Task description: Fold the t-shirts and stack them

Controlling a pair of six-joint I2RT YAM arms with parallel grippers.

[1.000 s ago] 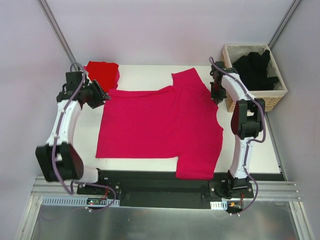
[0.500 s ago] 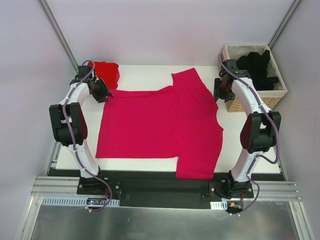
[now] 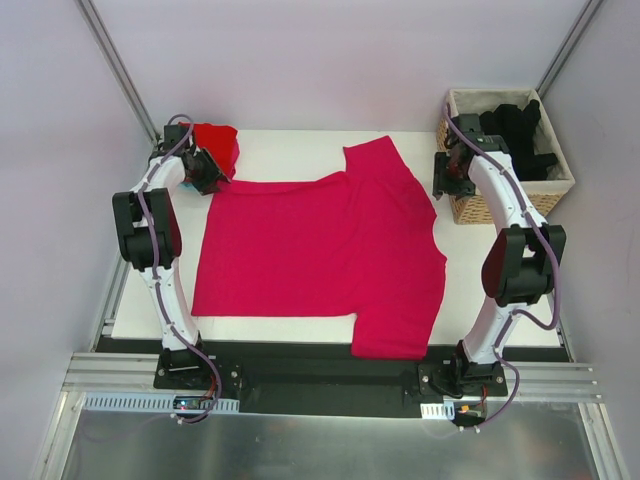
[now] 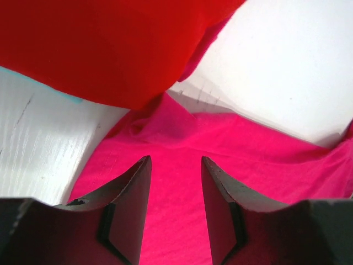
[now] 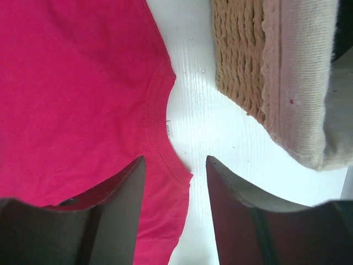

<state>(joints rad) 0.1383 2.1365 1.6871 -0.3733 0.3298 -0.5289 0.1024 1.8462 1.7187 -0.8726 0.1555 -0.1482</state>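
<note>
Folding looked partly done: the magenta t-shirt [image 3: 320, 250] lay spread flat, the red t-shirt [image 3: 215, 140] folded on top of a stack beside it, black t-shirts [image 3: 520, 130] in the basket [image 3: 556, 196]. Left gripper [image 4: 175, 160] and right gripper [image 5: 175, 159] hovered with jaws apart, empty.

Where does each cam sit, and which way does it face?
Top: above, behind the arms, looking down at the table; both arms show.
Left wrist: looks past the left end effector at the red shirt.
Right wrist: looks past the right end effector at the basket.
All three share the pink shirt.
</note>
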